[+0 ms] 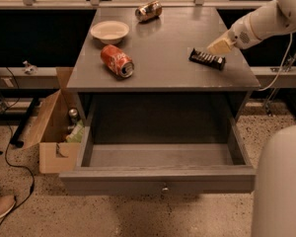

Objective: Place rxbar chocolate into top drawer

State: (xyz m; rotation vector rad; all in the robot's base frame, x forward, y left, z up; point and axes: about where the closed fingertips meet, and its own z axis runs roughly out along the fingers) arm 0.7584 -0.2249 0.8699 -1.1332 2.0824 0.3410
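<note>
Camera view: gripper beside rxbar chocolate

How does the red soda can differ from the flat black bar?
The red soda can is round, on its side, at the left; the flat black bar is thin, lying flat, at the right. The robot's hand is close by the bar, far from the can. Both rest on the grey cabinet top.
</note>
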